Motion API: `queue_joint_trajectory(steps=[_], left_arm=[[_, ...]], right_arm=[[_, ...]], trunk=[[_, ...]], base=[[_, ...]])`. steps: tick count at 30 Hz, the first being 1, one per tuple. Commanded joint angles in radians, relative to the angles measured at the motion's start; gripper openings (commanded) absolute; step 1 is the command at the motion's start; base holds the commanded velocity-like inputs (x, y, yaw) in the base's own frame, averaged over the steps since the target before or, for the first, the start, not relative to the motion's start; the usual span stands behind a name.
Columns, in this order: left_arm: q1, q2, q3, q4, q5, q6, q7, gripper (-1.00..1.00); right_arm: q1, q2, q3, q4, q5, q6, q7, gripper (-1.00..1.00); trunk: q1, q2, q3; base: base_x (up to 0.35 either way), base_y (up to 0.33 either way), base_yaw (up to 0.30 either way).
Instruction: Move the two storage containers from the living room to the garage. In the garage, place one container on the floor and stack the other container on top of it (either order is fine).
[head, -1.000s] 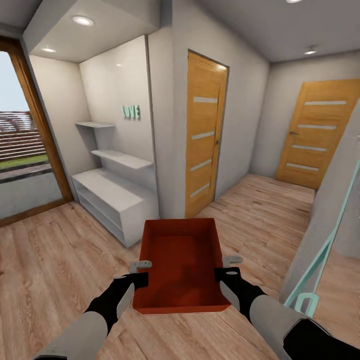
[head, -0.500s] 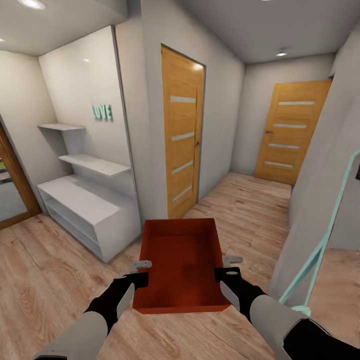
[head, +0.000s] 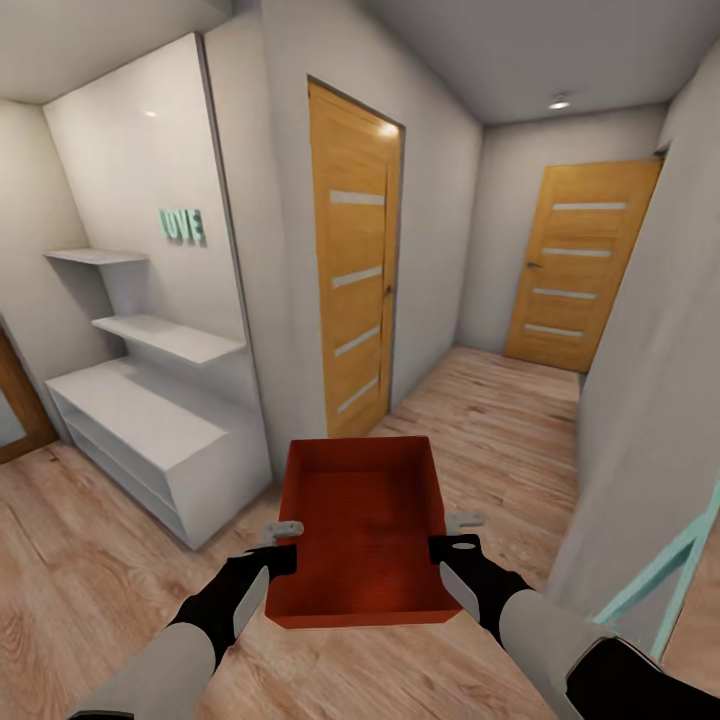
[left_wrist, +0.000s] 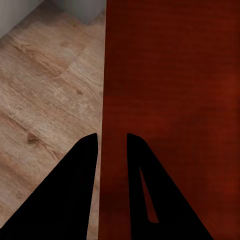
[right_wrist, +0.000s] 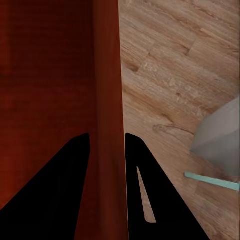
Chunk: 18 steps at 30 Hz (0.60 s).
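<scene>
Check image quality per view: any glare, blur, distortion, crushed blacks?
Head view: wide-angle stretch, door and walls lean; small ceiling-light glints on the white panel; sharp. Left wrist view: fingers pure black silhouettes, container wall soft and dark. Right wrist view: same black fingers, container rim slightly soft.

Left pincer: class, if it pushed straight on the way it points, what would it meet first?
The left pincer straddles the orange-red topless box's wall; beyond lies light wood plank floor, probably met first, though depth is unclear.

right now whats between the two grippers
The storage container, shown in the head view: the left gripper clamps its left wall and the right gripper its right wall, so the open orange-red box spans the whole gap.
</scene>
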Motion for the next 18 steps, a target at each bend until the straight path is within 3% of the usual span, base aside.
queue_joint_trajectory(steps=[1,18], left_arm=[[0.0,0.006,-0.01,-0.001,-0.02,0.008,0.013,-1.0],[0.0,0.006,-0.01,-0.001,-0.02,0.008,0.013,-1.0]], right_arm=[[-0.002,-0.004,-0.003,-0.001,0.015,0.008,-0.01,-1.0],[-0.002,-0.004,-0.002,-0.002,0.015,0.008,-0.009,-1.0]], trunk=[[0.001,-0.002,-0.002],[0.001,-0.002,-0.002]], base=[[0.321,0.0,0.0],[0.321,0.0,-0.012]])
